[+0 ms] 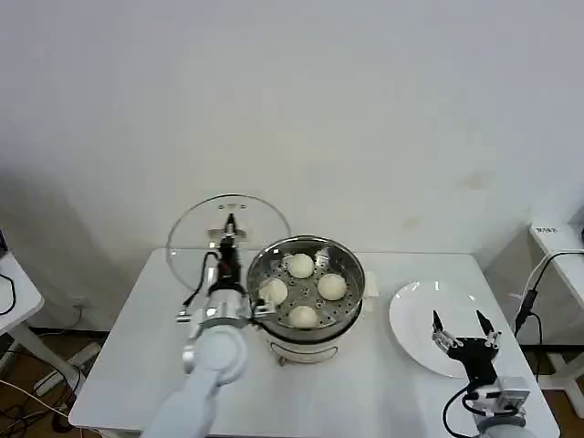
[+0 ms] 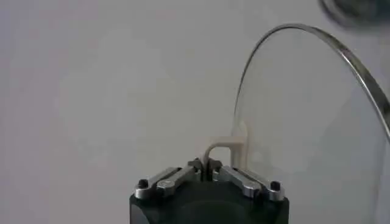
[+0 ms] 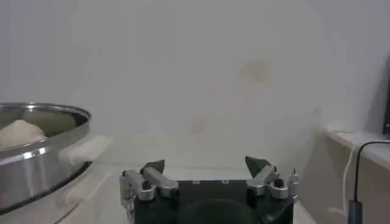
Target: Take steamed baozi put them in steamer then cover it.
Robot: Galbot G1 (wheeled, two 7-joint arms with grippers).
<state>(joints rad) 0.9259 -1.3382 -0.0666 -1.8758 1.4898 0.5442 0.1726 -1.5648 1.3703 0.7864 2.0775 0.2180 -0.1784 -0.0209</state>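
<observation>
On my white table the steamer holds all four steamed baozi. Just left of it, my left gripper pinches the cover by its handle, lid raised on edge. Right of the steamer, over the white plate, my right gripper waits, fingers spread wide, empty.

No legible text, label, brand, number or sign is present on any visible surface, except small dark lettering on the white side table at the right.

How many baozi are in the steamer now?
4. All sit on the tray of the steamer: one at the back, one on the robot's right, one in front, one on the left.
</observation>
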